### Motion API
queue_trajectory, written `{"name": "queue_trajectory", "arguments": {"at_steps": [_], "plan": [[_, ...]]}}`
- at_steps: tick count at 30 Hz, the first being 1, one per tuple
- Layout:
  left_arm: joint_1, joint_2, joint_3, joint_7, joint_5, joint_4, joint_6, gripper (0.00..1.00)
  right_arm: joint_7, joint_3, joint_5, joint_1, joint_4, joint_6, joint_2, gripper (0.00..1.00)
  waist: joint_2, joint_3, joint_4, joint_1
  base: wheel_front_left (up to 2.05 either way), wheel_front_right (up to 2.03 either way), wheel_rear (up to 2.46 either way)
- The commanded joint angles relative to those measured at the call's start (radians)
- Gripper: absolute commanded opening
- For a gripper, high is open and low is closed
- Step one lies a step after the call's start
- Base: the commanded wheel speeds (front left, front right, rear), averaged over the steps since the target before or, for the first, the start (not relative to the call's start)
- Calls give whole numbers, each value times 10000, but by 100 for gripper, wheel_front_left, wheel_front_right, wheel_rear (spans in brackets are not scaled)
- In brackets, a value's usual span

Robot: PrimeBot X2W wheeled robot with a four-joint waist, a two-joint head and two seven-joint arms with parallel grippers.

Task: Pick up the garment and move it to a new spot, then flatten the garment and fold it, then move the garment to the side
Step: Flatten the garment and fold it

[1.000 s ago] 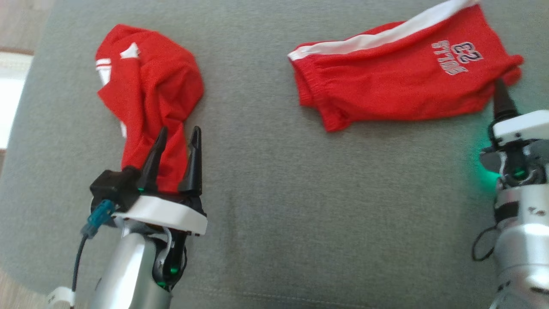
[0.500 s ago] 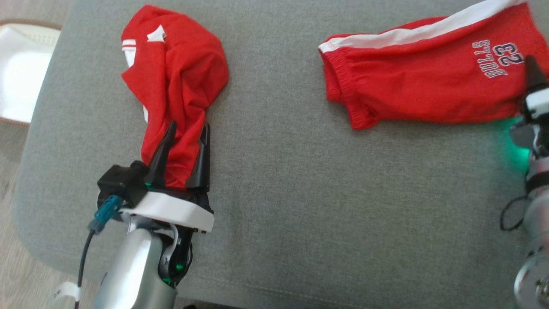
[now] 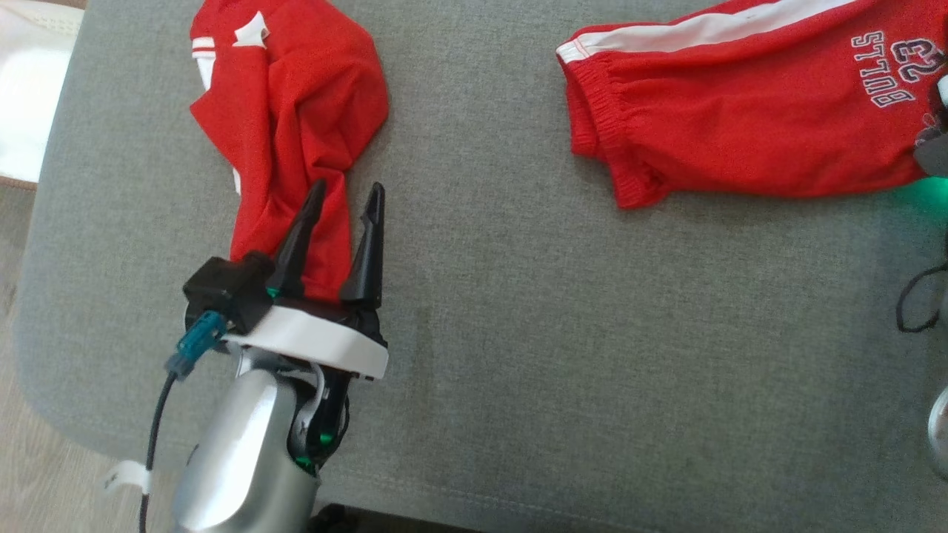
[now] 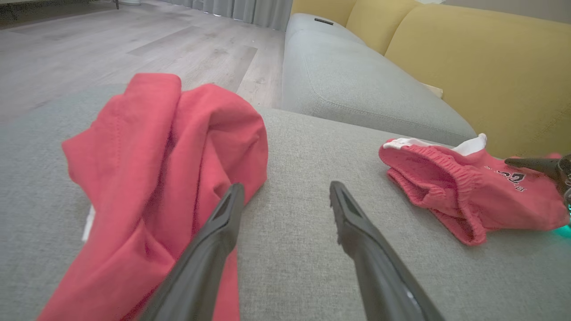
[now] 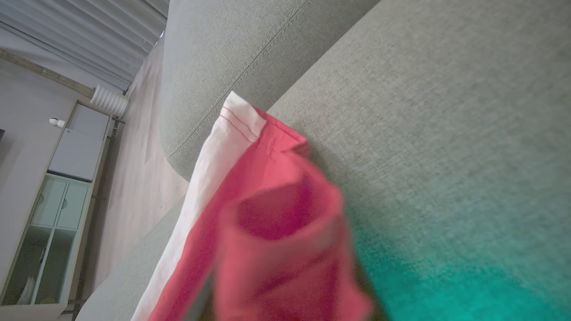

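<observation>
Two red garments lie on the grey cushion (image 3: 503, 311). A crumpled red shirt (image 3: 289, 111) is at the left, also in the left wrist view (image 4: 147, 165). My left gripper (image 3: 346, 194) (image 4: 285, 189) stands open and low over the shirt's near end, its left finger on the cloth and its right finger over bare cushion. Red shorts (image 3: 740, 126) with a white stripe and "BULLS 23" lie at the right (image 4: 468, 196). My right gripper (image 3: 939, 111) is at the shorts' right leg end. There the red cloth (image 5: 276, 240) bunches up and hides its fingers.
A second grey cushion (image 4: 357, 84) and yellow backrests (image 4: 482, 62) lie beyond. The cushion's left edge (image 3: 44, 222) drops to wood floor, where a white thing (image 3: 29, 89) lies. A white cabinet (image 5: 58, 178) stands far off.
The head camera has shifted, so the whole scene has slid. My right gripper has pushed further onto the shorts' leg end. The left gripper stays open over the shirt.
</observation>
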Motion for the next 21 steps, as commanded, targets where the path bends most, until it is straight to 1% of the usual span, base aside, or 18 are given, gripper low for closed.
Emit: {"name": "queue_trajectory", "arguments": {"at_steps": [1,5,9,16,21], "plan": [[-258,120,304,-61,-10,-285,9,100,17,82,38,192,160,-7,318,0,0,-36,-21,-3,0,0,0],[-202,120,384,-61,-54,-227,58,100,-233,94,208,308,114,-7,371,0,0,-265,-176,-3,0,0,0],[-39,120,519,-61,-47,-173,28,100,-547,73,593,766,-155,-7,440,0,0,-639,-454,-3,0,0,0],[252,120,653,-61,39,-71,-63,100,-1025,-202,1501,2052,-990,-7,563,0,0,-1315,-1062,-3,0,0,0],[429,120,638,-61,49,-30,-67,100,-1344,-583,1785,3042,-1574,-7,580,0,0,-1665,-1335,-3,0,0,0]]}}
